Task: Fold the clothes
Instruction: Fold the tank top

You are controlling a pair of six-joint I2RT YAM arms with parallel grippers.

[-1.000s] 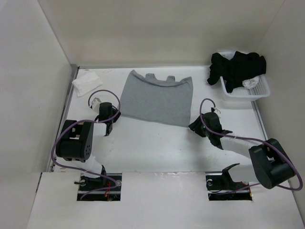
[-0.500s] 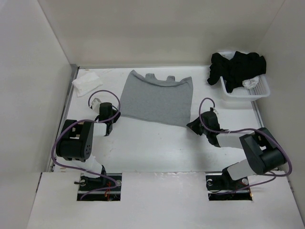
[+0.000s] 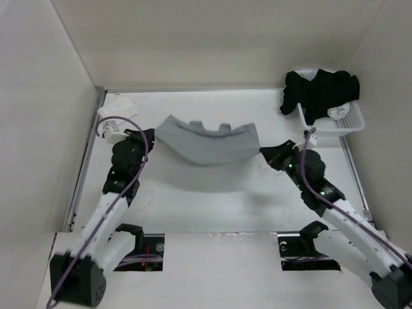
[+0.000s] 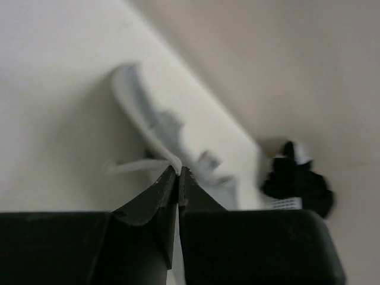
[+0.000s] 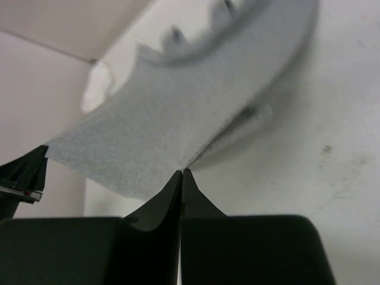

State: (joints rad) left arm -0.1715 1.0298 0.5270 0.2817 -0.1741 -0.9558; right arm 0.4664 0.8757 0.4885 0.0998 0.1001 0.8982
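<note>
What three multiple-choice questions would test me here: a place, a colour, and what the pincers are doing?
1. Where does the white basket stand? A) far right B) far left C) centre
2. What colour is the hanging garment? A) black B) grey C) red
3. How are the left pincer and right pincer? A) wide open B) shut on the garment C) resting in the basket
Answers: 1 A, it sits at the far right; 2 B, plain grey; 3 B, each clamps a corner, fabric sagging between.
</note>
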